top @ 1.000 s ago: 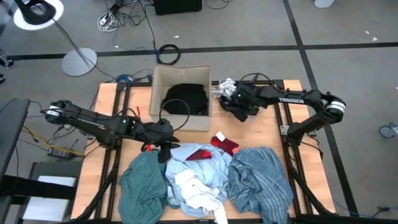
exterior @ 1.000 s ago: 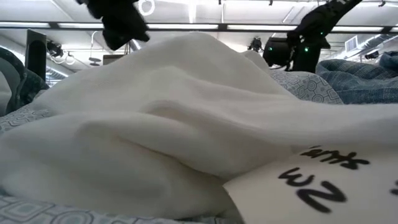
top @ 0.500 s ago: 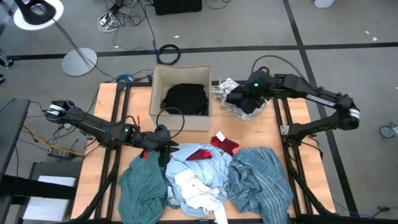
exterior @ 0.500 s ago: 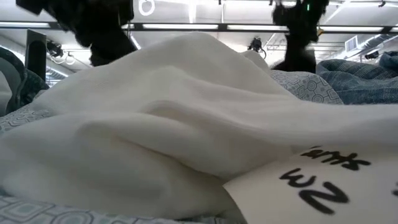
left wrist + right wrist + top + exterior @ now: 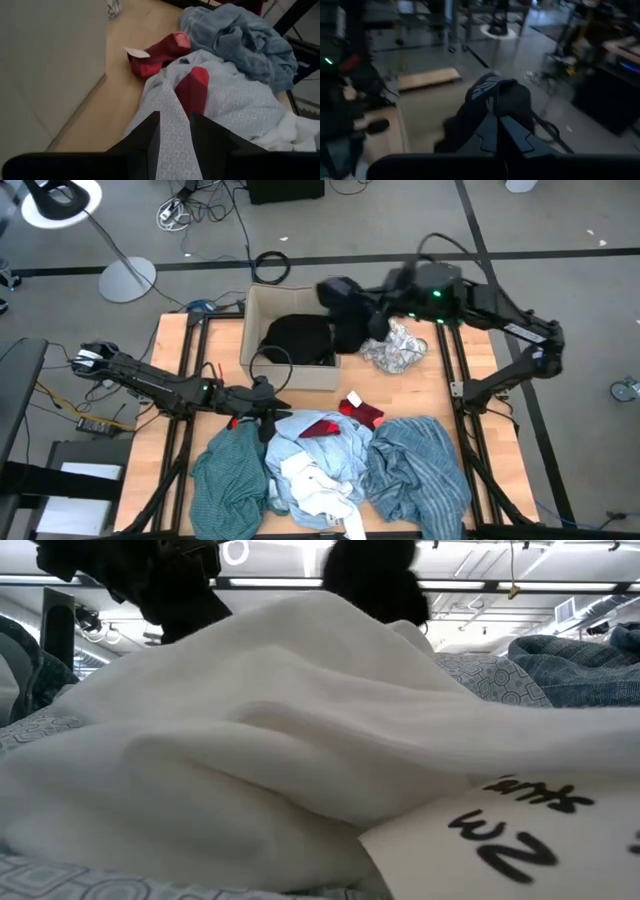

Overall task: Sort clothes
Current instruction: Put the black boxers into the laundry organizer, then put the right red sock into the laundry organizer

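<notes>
One cardboard box point(image 5: 262, 330) sits below the right gripper point(image 5: 345, 292), which is clenched on one black garment point(image 5: 492, 102) dangling over it. Left gripper point(image 5: 174, 134), fingers parted and empty, hovers over one light blue shirt point(image 5: 225, 100), two red pieces point(image 5: 157, 52) just ahead.

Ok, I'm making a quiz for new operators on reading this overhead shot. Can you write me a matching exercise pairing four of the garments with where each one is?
Things:
1. teal garment
2. red garment
3. patterned white garment
4. lifted black garment

Places:
A. hanging from the shut right hand, above the box
B. on the table beside the box, on the right arm's side
C. at the left end of the heap
D. at the heap's edge nearest the box

Pairs: 1-C, 2-D, 3-B, 4-A
</notes>
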